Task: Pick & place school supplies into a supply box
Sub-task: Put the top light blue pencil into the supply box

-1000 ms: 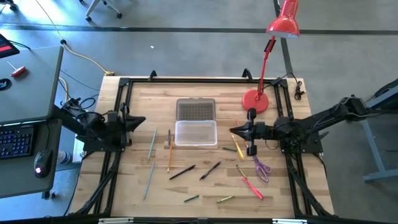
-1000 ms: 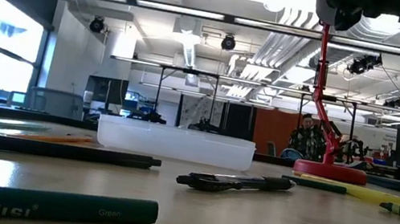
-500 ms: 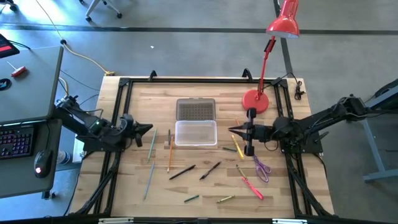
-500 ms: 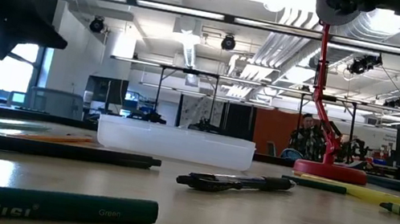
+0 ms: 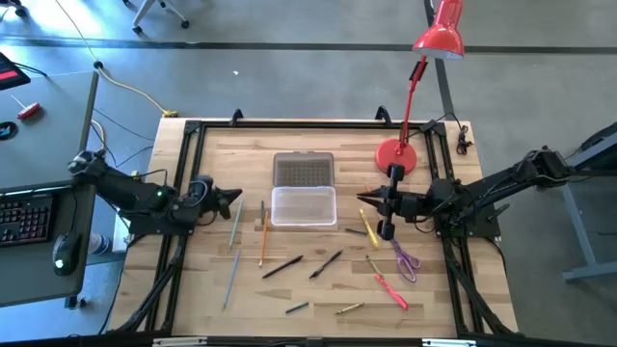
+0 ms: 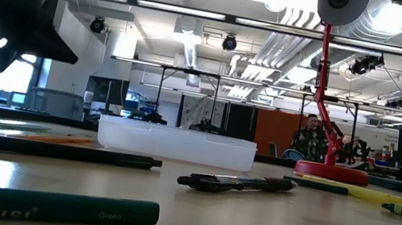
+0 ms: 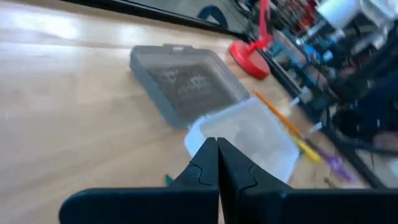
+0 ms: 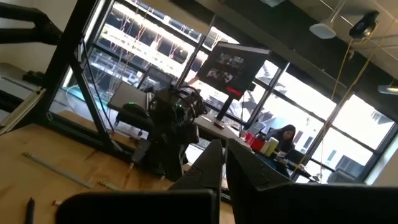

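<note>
- At the middle of the high view, the small clear rectangular plastic box [image 5: 304, 205] stands open on the pale wooden tabletop [image 5: 212, 299], and its grey ribbed lid [image 5: 304, 170] lies flat, touching its upper edge.
- Left of the box lie a thin green pencil [image 5: 236, 224] and an orange pencil [image 5: 262, 233]; another long green pencil [image 5: 229, 281] lies lower left.
- Below the box lie two black pens [image 5: 282, 267] [image 5: 326, 264], a short green crayon [image 5: 297, 307] and a yellow-green crayon [image 5: 349, 308].
- At the lower right lie the purple-handled scissors [image 5: 406, 261] and a red pen [image 5: 391, 289].
- The left gripper [image 5: 234, 198] is above the tabletop's left part, near the green pencil, its fingers [image 7: 208, 163] pressed together and holding nothing.
- The right gripper [image 5: 364, 201] is just right of the box, also closed and empty.
- A red desk lamp [image 5: 395, 156] stands at the upper right.
</note>
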You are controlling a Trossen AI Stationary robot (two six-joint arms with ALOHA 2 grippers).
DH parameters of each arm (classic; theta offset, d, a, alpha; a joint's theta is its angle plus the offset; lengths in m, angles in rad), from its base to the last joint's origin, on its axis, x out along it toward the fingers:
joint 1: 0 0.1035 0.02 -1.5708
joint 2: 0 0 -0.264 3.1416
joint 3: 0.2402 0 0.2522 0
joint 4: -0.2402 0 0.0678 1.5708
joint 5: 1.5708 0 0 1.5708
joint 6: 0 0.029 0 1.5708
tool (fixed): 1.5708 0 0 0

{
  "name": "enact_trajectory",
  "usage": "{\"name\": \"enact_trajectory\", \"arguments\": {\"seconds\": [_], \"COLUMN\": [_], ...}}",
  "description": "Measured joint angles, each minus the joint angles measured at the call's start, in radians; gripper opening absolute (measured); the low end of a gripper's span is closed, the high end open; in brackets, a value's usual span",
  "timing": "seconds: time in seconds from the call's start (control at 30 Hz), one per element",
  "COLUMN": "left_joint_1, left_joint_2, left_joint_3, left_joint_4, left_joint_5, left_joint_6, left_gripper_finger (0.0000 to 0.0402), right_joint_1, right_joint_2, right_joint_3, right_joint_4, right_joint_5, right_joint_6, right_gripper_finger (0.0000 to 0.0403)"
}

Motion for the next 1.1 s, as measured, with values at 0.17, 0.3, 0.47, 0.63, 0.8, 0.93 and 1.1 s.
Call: {"name": "enact_trajectory", "arguments": {"seconds": [0.17,0.3,0.47,0.63,0.8,0.93,1.1], "left_joint_1": [0.121,0.168,0.166,0.167,0.167,0.166,0.167], "left_joint_2": [0.053,0.107,0.197,0.257,0.314,0.394,0.500], "left_joint_3": [0.016,0.017,0.017,0.017,0.018,0.018,0.018], "left_joint_4": [-0.001,-0.001,-0.003,-0.001,-0.013,-0.009,-0.011], "left_joint_5": [0.059,0.172,0.187,0.225,0.227,0.244,0.312], "left_joint_6": [0.134,0.264,0.248,0.122,-0.062,-0.093,-0.161], "left_gripper_finger": [0.0026,0.0032,0.0076,0.0127,0.0137,0.0122,0.0111], "right_joint_1": [0.000,0.000,0.000,0.000,0.000,0.000,0.000], "right_joint_2": [0.000,0.000,0.000,0.000,0.000,0.000,0.000], "right_joint_3": [0.000,0.000,0.000,0.000,0.000,0.000,0.000], "right_joint_4": [-0.002,-0.002,-0.002,-0.002,-0.002,-0.003,-0.008], "right_joint_5": [-0.001,-0.001,-0.005,-0.074,-0.190,-0.256,-0.279], "right_joint_6": [-0.053,-0.114,-0.158,-0.185,-0.206,-0.206,-0.221], "right_gripper_finger": [0.0000,0.0000,0.0000,0.0000,0.0000,0.0000,0.0000]}}
